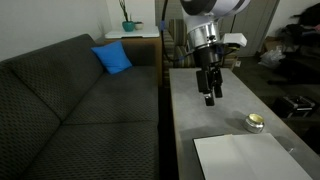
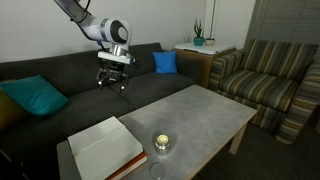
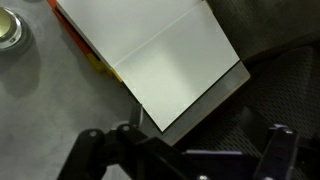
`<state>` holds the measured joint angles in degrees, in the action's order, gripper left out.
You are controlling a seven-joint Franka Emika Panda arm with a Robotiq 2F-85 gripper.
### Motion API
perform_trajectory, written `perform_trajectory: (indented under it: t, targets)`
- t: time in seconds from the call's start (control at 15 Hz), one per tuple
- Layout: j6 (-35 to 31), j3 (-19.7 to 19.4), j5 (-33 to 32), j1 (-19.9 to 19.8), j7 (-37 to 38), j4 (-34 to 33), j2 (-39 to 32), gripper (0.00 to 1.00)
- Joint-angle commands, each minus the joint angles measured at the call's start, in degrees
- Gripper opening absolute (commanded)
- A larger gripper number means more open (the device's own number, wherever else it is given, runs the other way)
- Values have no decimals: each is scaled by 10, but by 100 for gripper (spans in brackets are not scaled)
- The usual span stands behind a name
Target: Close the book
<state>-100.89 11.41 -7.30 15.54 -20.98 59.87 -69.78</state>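
Gripper (image 1: 212,92) hangs in the air, black jaws spread wide and empty, well apart from the book (image 2: 100,148). The thin rectangular book lies open and flat at one end of a smooth grey table (image 2: 205,110), plain white pages up, near a small round gold tin (image 2: 161,143).

The arm (image 2: 85,18) is showing white, rounded shells with darker joints between them in both exterior views. A silver-grey ring is wrapping the wrist (image 1: 205,38), with a white block (image 1: 235,40) jutting out beside it. The claw (image 1: 210,95) is looking black all over, its fingers (image 3: 92,150) matte, chunky and built of linked bars.
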Motion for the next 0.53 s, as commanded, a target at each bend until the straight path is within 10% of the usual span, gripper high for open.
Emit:
perform_trajectory:
  t: [0.0,0.47]
  targets:
    - [3,-3,-2,3,6,-6,-1,100]
    - [-29,-39,-3,50,224,-27,-19,100]
